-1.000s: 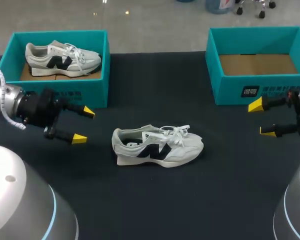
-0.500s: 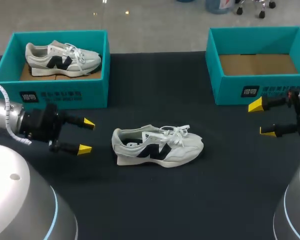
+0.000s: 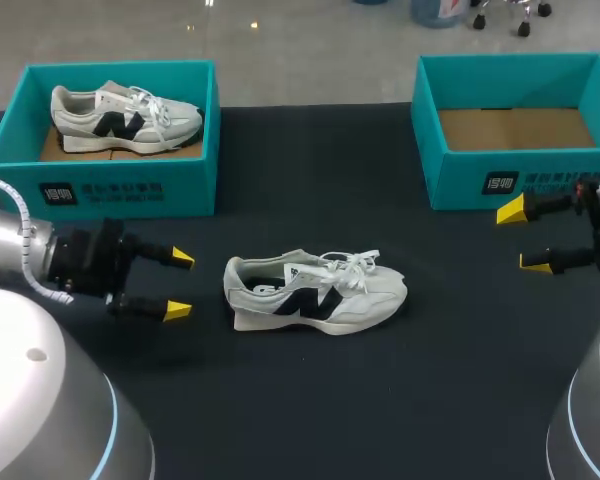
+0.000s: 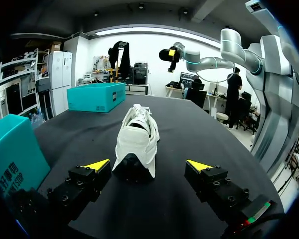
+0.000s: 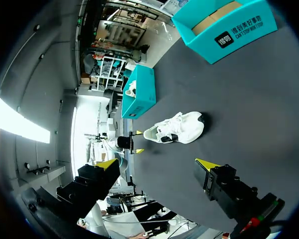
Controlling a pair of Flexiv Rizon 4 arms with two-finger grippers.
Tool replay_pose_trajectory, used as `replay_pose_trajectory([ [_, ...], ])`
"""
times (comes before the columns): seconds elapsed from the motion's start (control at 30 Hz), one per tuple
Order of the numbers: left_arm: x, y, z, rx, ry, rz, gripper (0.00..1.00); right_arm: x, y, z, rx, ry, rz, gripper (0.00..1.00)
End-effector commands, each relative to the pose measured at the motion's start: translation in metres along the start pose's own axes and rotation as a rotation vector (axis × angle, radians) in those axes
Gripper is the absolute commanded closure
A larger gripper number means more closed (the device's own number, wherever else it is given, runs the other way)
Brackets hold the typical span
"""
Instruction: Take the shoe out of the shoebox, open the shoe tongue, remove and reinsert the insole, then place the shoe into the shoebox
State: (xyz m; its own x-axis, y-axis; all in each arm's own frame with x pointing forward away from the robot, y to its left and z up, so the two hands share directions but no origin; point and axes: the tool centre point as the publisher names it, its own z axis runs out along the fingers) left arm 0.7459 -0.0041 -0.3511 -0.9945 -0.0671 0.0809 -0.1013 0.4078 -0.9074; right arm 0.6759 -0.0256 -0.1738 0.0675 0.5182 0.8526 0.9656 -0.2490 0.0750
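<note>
We note the shoe [image 3: 315, 292] already out, standing on the tabletop [image 3: 310, 400] with its heel facing our left tool [image 3: 180, 285], spread wide and empty, right tool [image 3: 523, 237] likewise wide beside the empty shoebox [image 3: 460, 182]; tongue, insole and reboxing seemingly all remain.

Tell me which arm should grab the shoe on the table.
Left, probably: the left hand is open, close behind the shoe and lined up with its heel; the right hand sits far off by the empty box.
</note>
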Motion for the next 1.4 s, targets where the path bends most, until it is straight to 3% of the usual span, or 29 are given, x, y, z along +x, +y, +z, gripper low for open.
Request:
replay_pose_trajectory([
  [0.03, 0.001, 0.000, 0.000, -0.001, -0.002, 0.000, 0.00, 0.000, -0.001, 0.000, -0.002, -0.004, 0.002, 0.00],
  [0.5, -0.023, 0.025, 0.041, -0.145, -0.049, 0.034, 0.00, 0.000, -0.001, 0.000, -0.002, -0.004, 0.002, 0.00],
  [0.87, -0.041, 0.033, 0.059, -0.148, -0.056, 0.002, 0.00, 0.000, -0.001, 0.000, -0.002, -0.004, 0.002, 0.00],
  [1.4, -0.032, 0.030, 0.085, -0.136, 0.022, -0.050, 0.00, 0.000, -0.001, 0.000, -0.002, -0.004, 0.002, 0.00],
])
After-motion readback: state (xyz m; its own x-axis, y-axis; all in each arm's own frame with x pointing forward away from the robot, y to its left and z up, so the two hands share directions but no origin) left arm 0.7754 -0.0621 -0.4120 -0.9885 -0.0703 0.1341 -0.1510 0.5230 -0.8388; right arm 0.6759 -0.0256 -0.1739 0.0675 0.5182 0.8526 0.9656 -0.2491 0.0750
